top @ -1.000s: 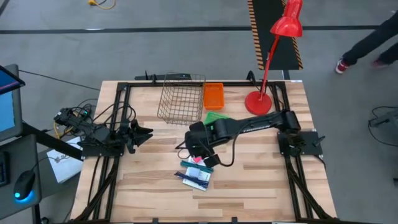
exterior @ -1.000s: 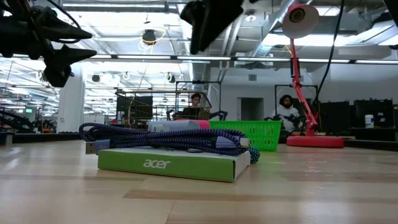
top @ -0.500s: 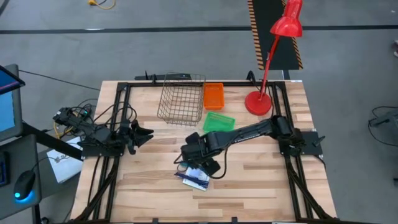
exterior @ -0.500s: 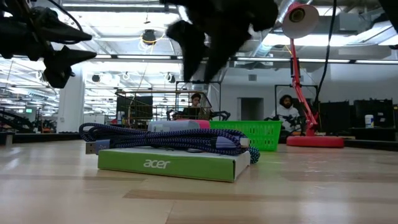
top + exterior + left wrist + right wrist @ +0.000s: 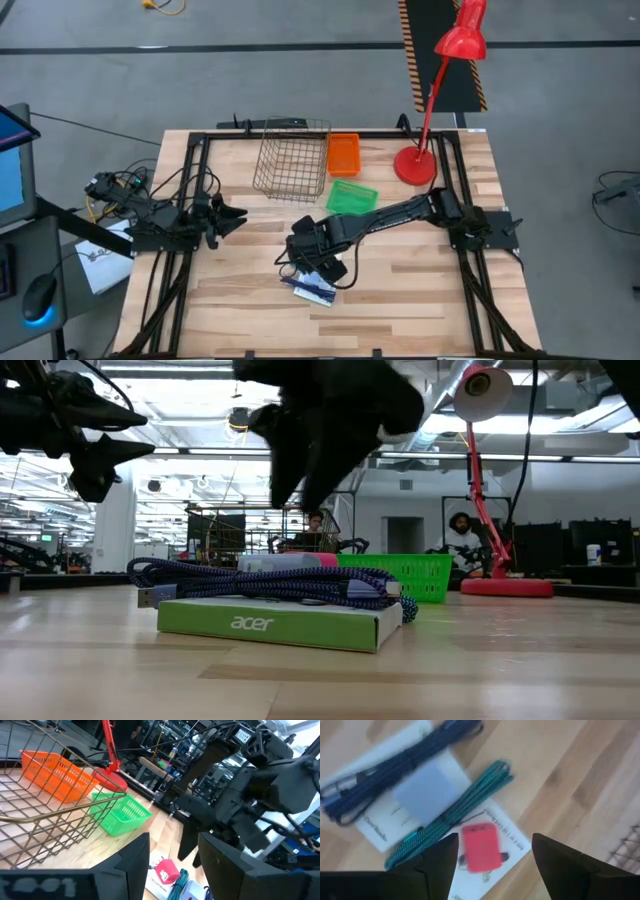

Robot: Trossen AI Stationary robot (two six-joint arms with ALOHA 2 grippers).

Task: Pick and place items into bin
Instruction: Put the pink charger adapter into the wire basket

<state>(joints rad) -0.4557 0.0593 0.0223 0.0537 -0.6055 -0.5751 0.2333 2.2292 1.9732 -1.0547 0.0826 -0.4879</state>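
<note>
While your right arm reaches across the middle of the table, this is what you have in front of you:
Right gripper [image 5: 492,857]: it hangs just above the pile of items with its fingers spread wide, gripping nothing; in the high view it sits at the table's centre, over the pile's upper edge
Items [image 5: 313,287]: you see them heaped together on the wood, slightly toward the front of the table from the gripper
Pink block [image 5: 481,847]: it lies between the two spread fingers in the right wrist view, resting on a white printed packet [image 5: 506,836]
Teal cable [image 5: 465,806]: a bundled braid running slantwise beside the pink block, touching it or nearly so; the blur makes that hard for you to settle
Dark blue cable [image 5: 380,775]: coiled across the same white packet, with a pale lilac square [image 5: 430,795] just beside it
Acer box [image 5: 275,624]: a flat green-edged box at the bottom of the heap in the low view, the blue cable lying on top of it
Left gripper [image 5: 232,216]: parked at the table's left edge, well apart from the pile, fingers parted and empty
Bins: a wire basket [image 5: 292,160], an orange bin [image 5: 343,154] and a green bin [image 5: 351,197] stand toward the back of the table, all apart from the pile
Red lamp [image 5: 417,164]: its base stands at the back right of the table
</note>
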